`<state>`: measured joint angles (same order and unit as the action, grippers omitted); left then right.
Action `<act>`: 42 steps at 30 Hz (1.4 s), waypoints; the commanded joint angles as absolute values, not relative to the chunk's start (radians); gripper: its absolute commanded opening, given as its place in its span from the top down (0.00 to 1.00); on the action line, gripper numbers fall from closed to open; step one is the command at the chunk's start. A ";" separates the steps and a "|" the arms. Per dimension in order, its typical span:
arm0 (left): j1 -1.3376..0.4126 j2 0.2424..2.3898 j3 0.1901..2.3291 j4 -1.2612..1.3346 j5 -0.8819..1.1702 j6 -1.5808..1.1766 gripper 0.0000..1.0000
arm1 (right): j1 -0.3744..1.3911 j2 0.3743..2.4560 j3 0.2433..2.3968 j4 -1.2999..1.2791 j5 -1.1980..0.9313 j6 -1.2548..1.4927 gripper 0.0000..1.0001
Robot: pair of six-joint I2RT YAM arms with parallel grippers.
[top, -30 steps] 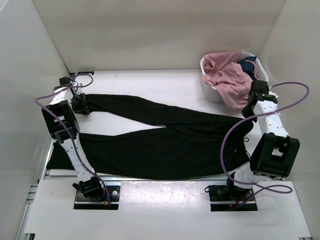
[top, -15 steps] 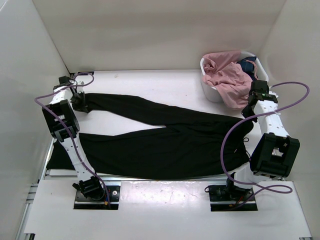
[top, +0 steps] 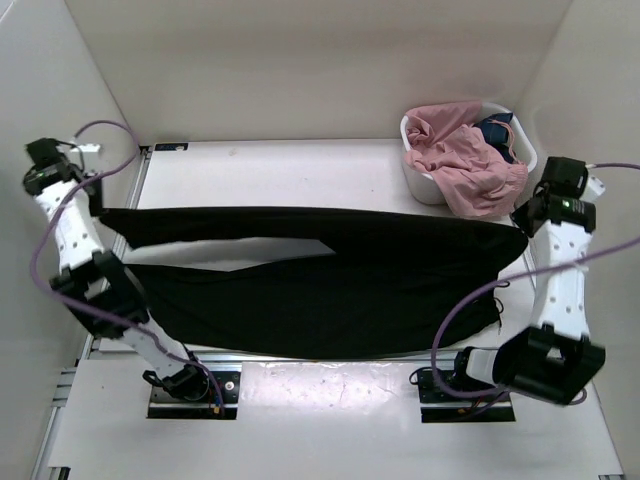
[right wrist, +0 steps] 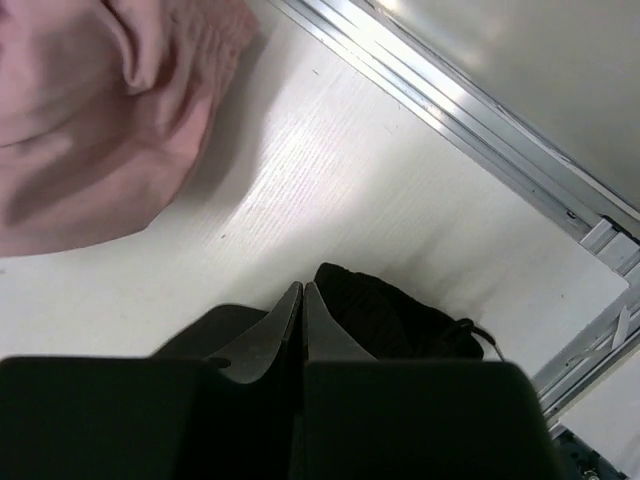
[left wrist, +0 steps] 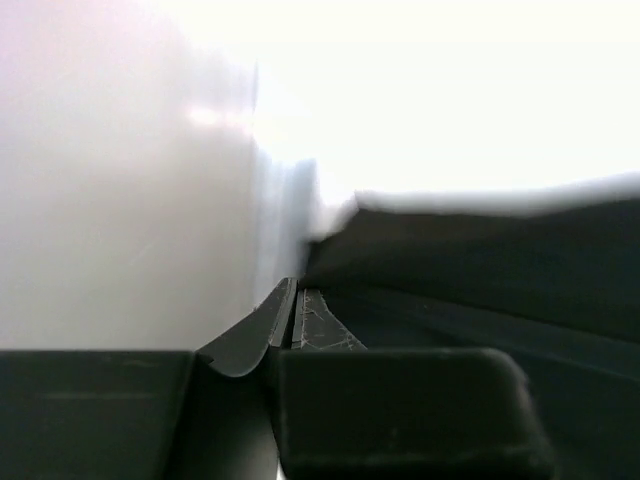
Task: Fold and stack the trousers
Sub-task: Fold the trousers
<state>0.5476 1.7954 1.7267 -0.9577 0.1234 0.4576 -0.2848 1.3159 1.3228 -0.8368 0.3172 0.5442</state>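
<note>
**Left gripper** (top: 97, 206): raised at the left edge of the overhead view, above the table (top: 300, 170). In its wrist view both fingers are pressed together, clenched on the black left end of the trousers (top: 330, 290). A white wall (left wrist: 120, 200) fills the left of that view.

**Trousers**: black, spanning the middle of the overhead frame from left edge to right. One leg is lifted and drawn taut in a near-straight band between the two grippers. The other leg and the seat lie flat on the table lower in the frame, toward the arm bases. A narrow wedge of white table shows between the legs, left of centre.

**White basket** (top: 425, 188): upper right of the frame, on the table, near the trousers' right end.

**Pink garment** (top: 455, 155): heaped in the basket and spilling over its near rim.

**Dark blue garment** (top: 497, 128): in the basket's far right part, partly under the pink one.

**Right gripper** (top: 524, 222): right edge of the frame, just below the basket. Its fingers are closed together, grasping the trousers' right end. In its wrist view, black fabric is bunched beside the fingertips, the pink garment sits upper left, and a metal rail (right wrist: 470, 120) crosses the upper right diagonally.
</note>
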 commanded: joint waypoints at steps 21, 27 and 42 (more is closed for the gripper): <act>0.854 1.391 1.226 -0.875 -0.086 0.862 0.86 | -0.333 0.803 0.925 -1.159 0.193 0.644 1.00; 0.893 1.381 1.099 -0.853 -0.097 0.894 0.86 | -0.333 0.657 0.789 -1.241 0.193 0.768 1.00; 0.953 1.443 1.008 -0.831 -0.106 0.904 0.86 | -0.333 0.575 0.745 -1.330 0.348 0.891 0.84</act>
<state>0.9409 1.4422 1.0199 -0.8490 -0.0975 0.8928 -0.3279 0.5831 0.7139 -1.2930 0.2859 0.8433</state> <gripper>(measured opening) 0.145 0.150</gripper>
